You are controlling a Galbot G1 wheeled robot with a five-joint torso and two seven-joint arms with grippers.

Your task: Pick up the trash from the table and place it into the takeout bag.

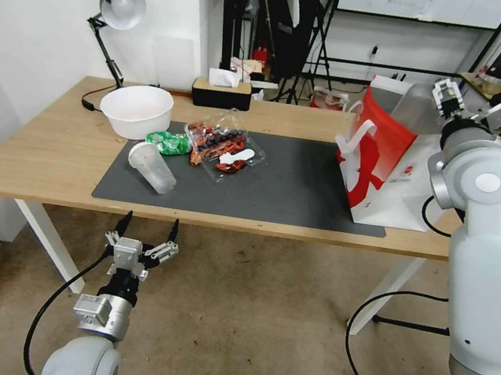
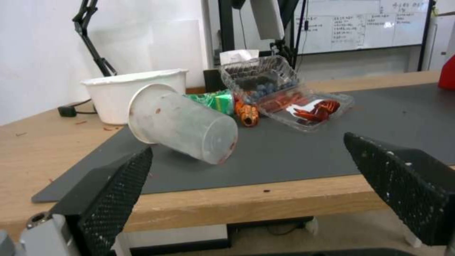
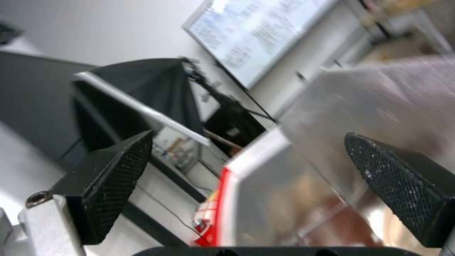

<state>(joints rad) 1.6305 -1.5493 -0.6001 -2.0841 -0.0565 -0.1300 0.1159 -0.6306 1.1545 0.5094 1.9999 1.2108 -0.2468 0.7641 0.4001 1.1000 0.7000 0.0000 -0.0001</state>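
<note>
Light wood tabletop [image 1: 39, 153] on white legs, with a dark grey mat [image 1: 299, 188] along its middle; the mat's front edge runs just inside the tabletop's front edge.

Trash sits grouped on the left part of the mat. Translucent plastic cup [image 1: 152, 166] lies on its side, mouth toward the back left, near the mat's front-left corner; in the left wrist view the cup [image 2: 182, 127] shows reddish smears on its wall. Green snack wrapper [image 1: 169, 142] lies just behind the cup, beside a white round plastic bowl [image 1: 137, 110] that stands at the mat's back-left corner. Clear hinged plastic clamshell box [image 1: 226, 146], open, holds dark round bits and red-orange scraps, just right of the wrapper.

The middle stretch of the mat between the clamshell box and the bag carries nothing.

Tall white paper takeout bag with bold red pattern [image 1: 383, 162] stands upright at the mat's right end, silvery lining showing at its open mouth, white flat handles toward the mat's middle. Its small red label is too small to read.

Left gripper [image 1: 150, 223] is held slightly above and in front of the tabletop's front edge, over the floor, released with jaws spread wide, pointing at the cup. Right gripper [image 1: 448, 98] is raised at the bag's open mouth, on its right rear side; in the right wrist view its jaws stand wide apart, holding nothing, with the silvery lining [image 3: 332, 170] close before them.

Grey desk lamp [image 1: 117, 7] and black tissue box with wood-coloured lid [image 1: 221, 93] stand along the back edge. Whiteboard writing behind is unreadable.
</note>
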